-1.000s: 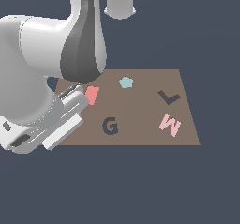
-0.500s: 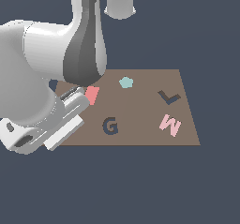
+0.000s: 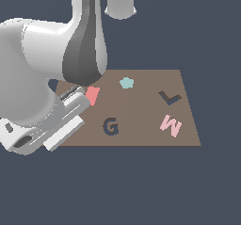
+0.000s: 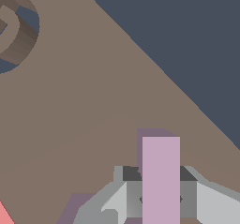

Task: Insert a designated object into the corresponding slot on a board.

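In the wrist view the lilac designated object (image 4: 161,181) stands between the grey fingers (image 4: 123,200) of my gripper (image 4: 161,192), which touch it on both sides, just over the brown board (image 4: 93,101). The exterior view hides gripper and piece behind the arm's white hand (image 3: 70,113) at the board's (image 3: 146,135) left end on that view's left. The dark L-shaped slot (image 3: 169,97) lies empty far to that view's right.
A dark G-shaped recess (image 3: 110,126) (image 4: 14,31) sits mid-board. A salmon-red piece (image 3: 92,95) (image 4: 3,216) lies beside the hand. A teal pentagon (image 3: 126,82) rests at the back and a pink M (image 3: 170,125) below the slot.
The arm has barely shifted over the board's left end. The pieces on the board have stayed where they were.
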`<state>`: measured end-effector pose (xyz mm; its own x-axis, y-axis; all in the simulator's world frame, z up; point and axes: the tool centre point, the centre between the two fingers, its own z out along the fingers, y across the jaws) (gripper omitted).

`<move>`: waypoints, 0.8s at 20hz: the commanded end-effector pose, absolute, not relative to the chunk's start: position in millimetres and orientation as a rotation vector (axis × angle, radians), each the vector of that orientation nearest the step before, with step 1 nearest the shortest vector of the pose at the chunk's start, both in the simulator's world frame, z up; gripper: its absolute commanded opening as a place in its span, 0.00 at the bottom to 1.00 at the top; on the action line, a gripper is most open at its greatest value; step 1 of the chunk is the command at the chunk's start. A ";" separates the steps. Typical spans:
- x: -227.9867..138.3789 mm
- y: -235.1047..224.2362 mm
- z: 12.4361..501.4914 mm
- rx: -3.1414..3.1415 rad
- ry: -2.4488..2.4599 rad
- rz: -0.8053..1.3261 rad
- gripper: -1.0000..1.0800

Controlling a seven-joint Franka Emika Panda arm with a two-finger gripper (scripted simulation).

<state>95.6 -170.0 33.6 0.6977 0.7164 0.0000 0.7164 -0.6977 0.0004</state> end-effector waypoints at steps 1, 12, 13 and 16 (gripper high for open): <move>96.0 -168.4 33.2 2.891 1.229 -0.001 0.00; 114.9 -99.2 34.7 2.732 1.550 0.000 0.00; 116.3 -89.1 34.9 2.707 1.594 0.000 0.00; 118.3 -58.6 35.5 2.626 1.723 0.000 0.00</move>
